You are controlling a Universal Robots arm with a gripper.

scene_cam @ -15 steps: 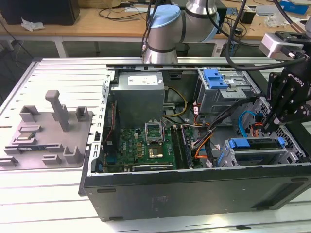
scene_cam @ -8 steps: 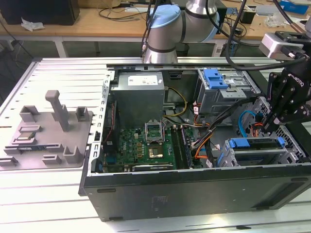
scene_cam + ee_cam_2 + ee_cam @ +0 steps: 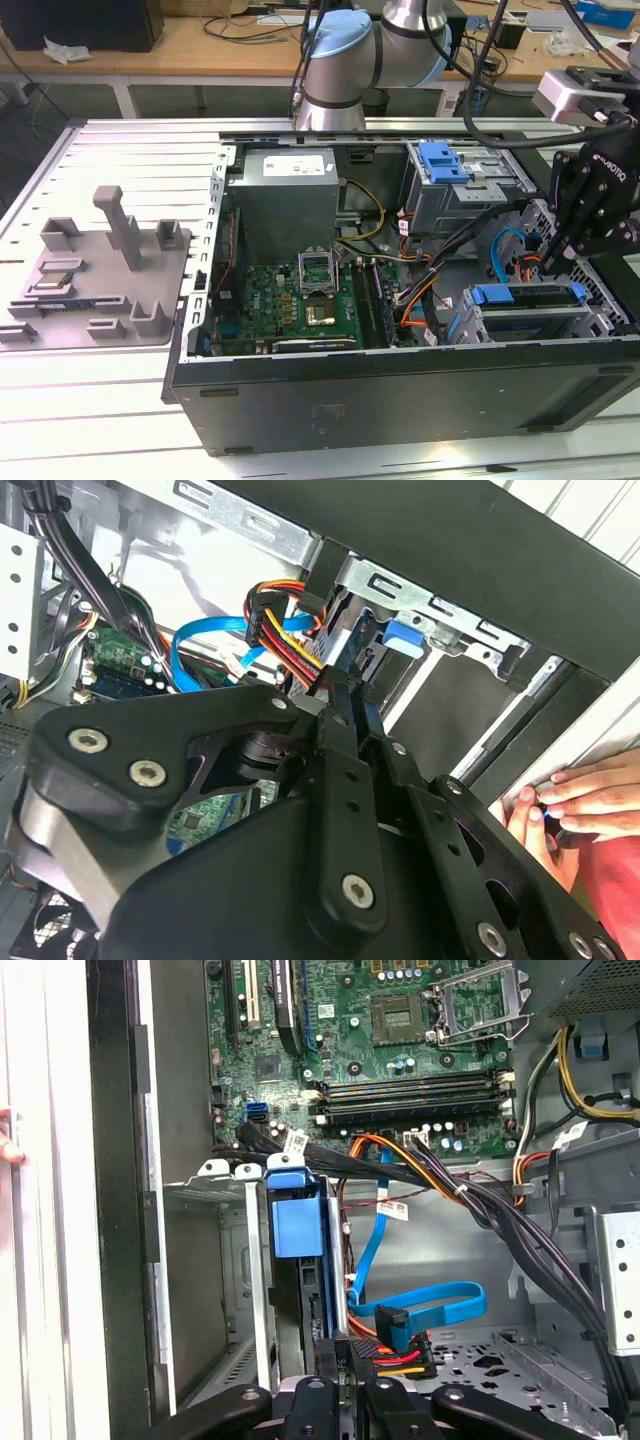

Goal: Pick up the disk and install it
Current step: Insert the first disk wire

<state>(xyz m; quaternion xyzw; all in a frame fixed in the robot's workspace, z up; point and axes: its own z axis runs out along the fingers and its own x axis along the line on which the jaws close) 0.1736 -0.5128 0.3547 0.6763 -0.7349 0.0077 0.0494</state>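
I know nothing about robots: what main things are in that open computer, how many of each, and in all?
Grey metal power-supply box: 1
Green motherboard circuit board: 1
Silver-metal disk in blue plastic rails: 1
Bright-blue ridged plastic latch: 1
Black robot gripper reaching in: 1
Total: 5
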